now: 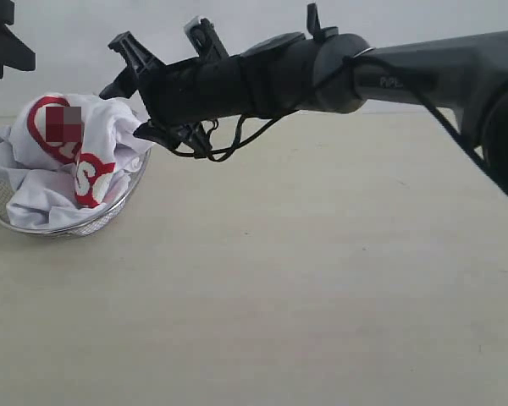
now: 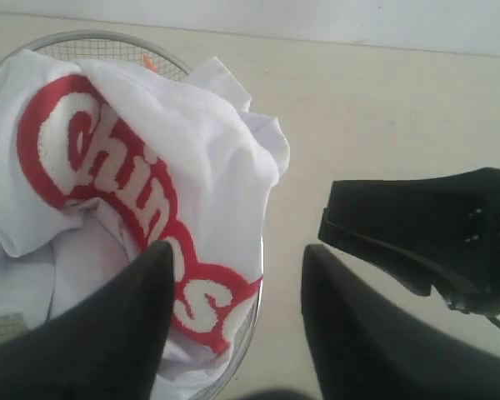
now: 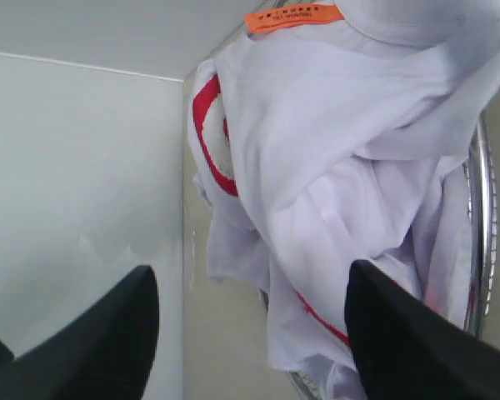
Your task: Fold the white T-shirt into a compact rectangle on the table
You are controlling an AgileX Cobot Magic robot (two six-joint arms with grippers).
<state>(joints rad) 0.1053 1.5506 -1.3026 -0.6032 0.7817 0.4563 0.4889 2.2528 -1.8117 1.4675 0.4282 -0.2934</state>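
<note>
Ext: shirt (image 1: 68, 161) lies bunched in basket (image 1: 68, 227) at left of view, on table (image 1: 322, 279); not yet laid out. R gripper (image 1: 135, 89) is just beside basket rim, jaws wide, empty.

L wrist: L gripper (image 2: 237, 275) hangs over the heap, jaws apart, nothing betw. them.

R wrist: orange tag (image 3: 293, 15) shows at collar. Judgement: cloth is light, soft, limp; will drag & bunch. Best pinch one layer at collar nr tag, then lift clear w/o snagging mesh.

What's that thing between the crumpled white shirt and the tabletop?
A round wire-mesh basket. The white T-shirt sits bundled inside it, so the basket keeps it off the table. The exterior view shows this best.
</note>
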